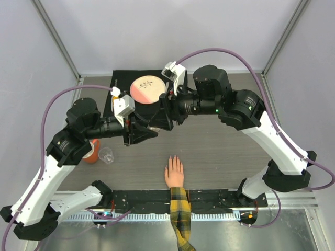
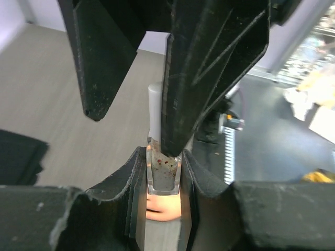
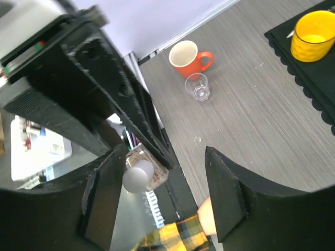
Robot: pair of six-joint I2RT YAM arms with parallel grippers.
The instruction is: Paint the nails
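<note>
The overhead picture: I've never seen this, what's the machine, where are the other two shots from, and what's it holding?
Two white-and-black robot arms work at a grey table. The overhead camera looks down on them. The other shots come from a camera on each wrist. On the table rest a flesh-coloured hand in a yellow-and-black plaid sleeve, an orange mug and a clear glass. The left gripper clamps a small clear bottle with a white cap. The right gripper is open around the cap.

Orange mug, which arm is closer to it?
Left. The left arm overhangs the orange mug; the right arm comes in from the opposite side of the table.
</note>
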